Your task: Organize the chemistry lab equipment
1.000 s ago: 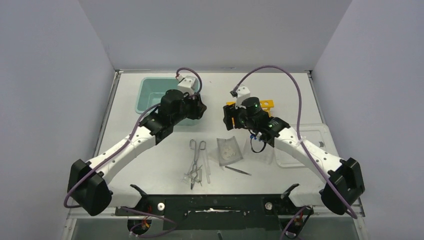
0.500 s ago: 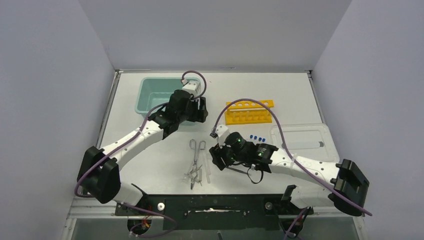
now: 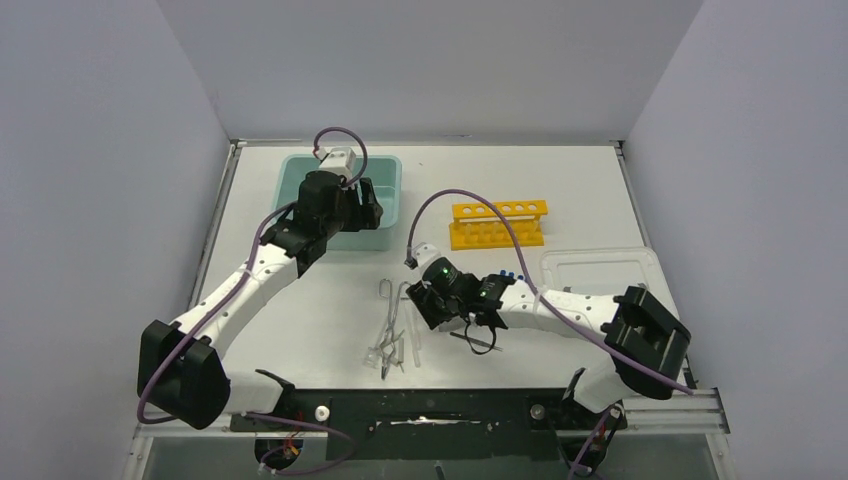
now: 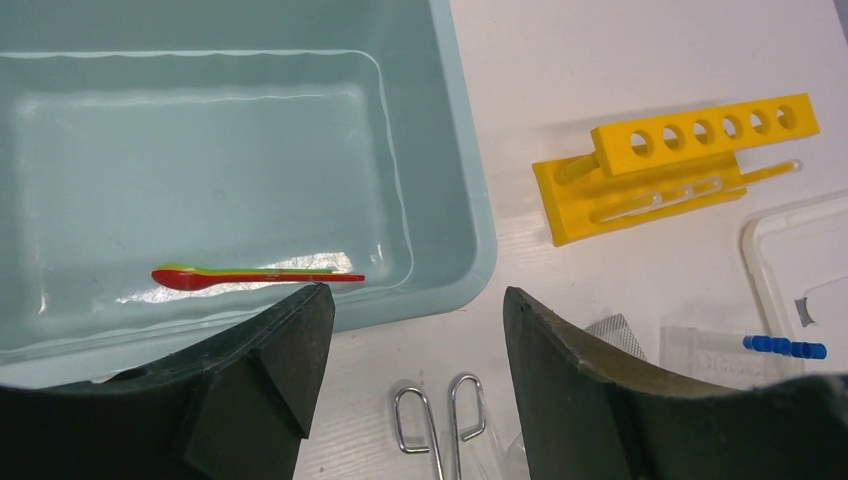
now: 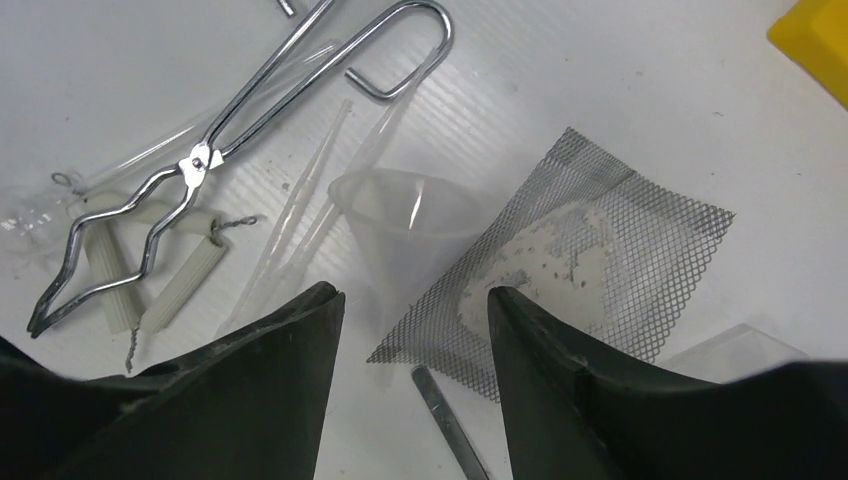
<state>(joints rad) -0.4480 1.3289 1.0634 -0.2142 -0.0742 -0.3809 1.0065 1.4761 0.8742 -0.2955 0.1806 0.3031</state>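
My left gripper (image 4: 410, 312) hangs open and empty at the near rim of the teal tub (image 3: 300, 178); coloured spoons (image 4: 255, 275) lie inside. Metal forceps (image 5: 240, 130) lie on the table with clear droppers (image 5: 300, 230) and white ceramic rods (image 5: 150, 285) beside them. My right gripper (image 5: 415, 300) is open just above a wire mesh square (image 5: 580, 260), a clear funnel (image 5: 400, 215) and a thin metal tweezer strip (image 5: 450, 425), holding nothing. From above, the right gripper (image 3: 427, 300) sits just right of the forceps (image 3: 392, 320). Blue-capped tubes (image 4: 785, 347) lie near the lid.
A yellow tube rack (image 3: 498, 222) stands behind the right arm, with a clear tube lying in it (image 4: 690, 185). The translucent white lid (image 3: 600, 275) lies at the right. A purple cable loops over each arm.
The left arm swung back and left over the tub and its jaws widened. The right arm dropped from the rack to the items at the table's middle, now covering the mesh.
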